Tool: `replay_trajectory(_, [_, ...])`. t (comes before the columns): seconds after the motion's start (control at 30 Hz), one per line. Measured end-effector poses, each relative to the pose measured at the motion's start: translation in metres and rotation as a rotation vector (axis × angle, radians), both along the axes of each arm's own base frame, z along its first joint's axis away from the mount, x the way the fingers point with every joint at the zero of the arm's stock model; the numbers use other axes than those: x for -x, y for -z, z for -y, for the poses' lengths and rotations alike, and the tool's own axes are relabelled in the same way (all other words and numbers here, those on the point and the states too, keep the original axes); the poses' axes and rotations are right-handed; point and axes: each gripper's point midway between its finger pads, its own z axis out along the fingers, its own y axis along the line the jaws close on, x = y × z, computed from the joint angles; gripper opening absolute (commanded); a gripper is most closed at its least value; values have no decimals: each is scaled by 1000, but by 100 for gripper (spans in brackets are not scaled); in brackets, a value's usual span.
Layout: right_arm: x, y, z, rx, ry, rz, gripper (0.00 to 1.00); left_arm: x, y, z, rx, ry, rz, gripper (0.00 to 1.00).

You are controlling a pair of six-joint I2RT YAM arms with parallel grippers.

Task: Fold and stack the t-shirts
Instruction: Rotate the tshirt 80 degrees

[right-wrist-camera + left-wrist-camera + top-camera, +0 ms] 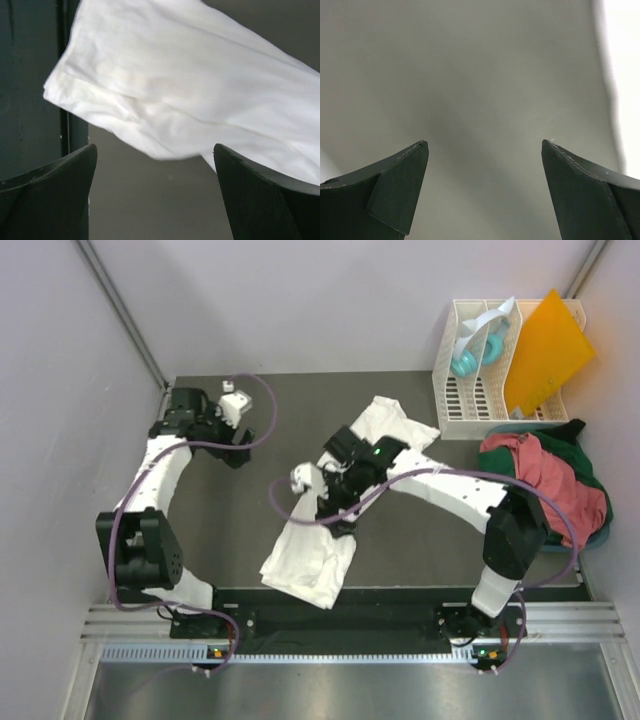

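Note:
A large white t-shirt (312, 558) lies rumpled across the middle of the table, from the back centre to the front edge; it also shows in the right wrist view (190, 90). My right gripper (338, 512) is open over the shirt's middle, and its own view (156, 165) shows bare table between its fingers, with the cloth just beyond them. A salmon-red t-shirt (548, 472) lies heaped on a dark green one (596, 502) at the right edge. My left gripper (236, 452) is open and empty over bare table at the back left, with nothing between its fingers in its own view (485, 150).
A white slatted rack (470, 390) stands at the back right with a teal object (468, 358) and a stiff orange sheet (545, 350) in it. Grey walls close the left and back sides. The table (420, 530) ends at a black front rail.

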Motion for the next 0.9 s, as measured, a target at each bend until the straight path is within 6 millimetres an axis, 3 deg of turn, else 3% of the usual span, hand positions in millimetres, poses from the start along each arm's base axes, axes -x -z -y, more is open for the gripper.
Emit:
replay_trajectory(0.17, [-88, -73, 23, -86, 246, 23, 100, -16, 43, 86, 144, 140, -123, 99])
replay_trajectory(0.2, [-116, -91, 32, -114, 319, 32, 100, -23, 52, 102, 177, 154, -157, 99])
replay_trajectory(0.3, [-172, -124, 64, -179, 481, 60, 100, -55, 77, 141, 283, 164, -236, 99])
replay_trajectory(0.37, [-192, -131, 95, -181, 573, 68, 100, -77, 92, 158, 343, 153, -272, 99])
replay_trajectory(0.47, [-206, -134, 135, -160, 673, 60, 100, -102, 111, 181, 416, 150, -310, 99])
replay_trajectory(0.53, [-209, -137, 150, -152, 711, 58, 100, -114, 118, 196, 455, 159, -332, 99])
replay_trajectory(0.73, [-216, -154, 166, -162, 747, 101, 100, -151, 113, 252, 587, 236, -305, 99])
replay_trajectory(0.9, [-212, -155, 174, -131, 745, 123, 100, -159, 111, 292, 688, 296, -308, 99])
